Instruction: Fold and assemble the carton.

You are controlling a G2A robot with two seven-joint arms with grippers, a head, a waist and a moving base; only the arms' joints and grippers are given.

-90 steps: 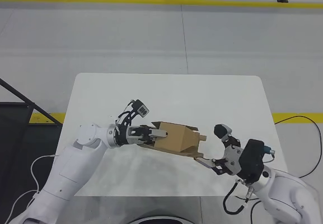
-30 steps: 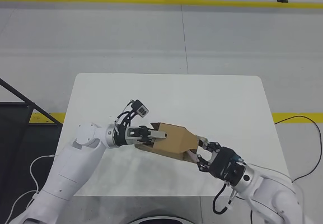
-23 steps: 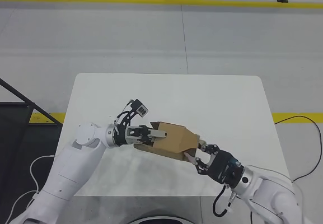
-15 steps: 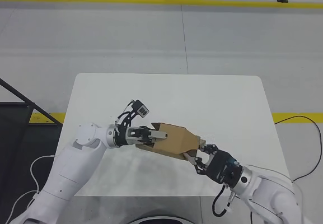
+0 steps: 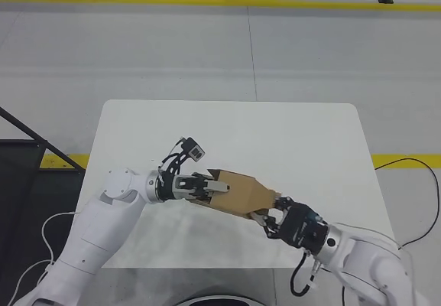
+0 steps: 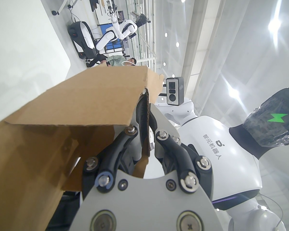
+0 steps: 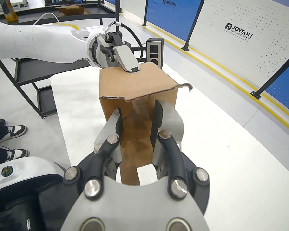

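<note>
Right pincer (image 7: 137, 108): mine, half open, astride end flap (image 7: 131, 150) of carton (image 7: 134, 82), not clamped.
Left pincer (image 6: 146, 111): pinched shut on carton wall edge, at the end far from my right pincer.
Carton spot: bridged between both pincers, seems lifted off table (image 7: 219, 145).
Risk: an off-line push on the flap could crease it or twist the carton out of my left pinch.

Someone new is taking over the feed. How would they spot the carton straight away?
Start at the white table; two robot arms meet over about its middle. The carton is the cardboard box between them, with the left claw shut on one end's wall and the right claw at the other. It is brown against white arms and tabletop.
</note>
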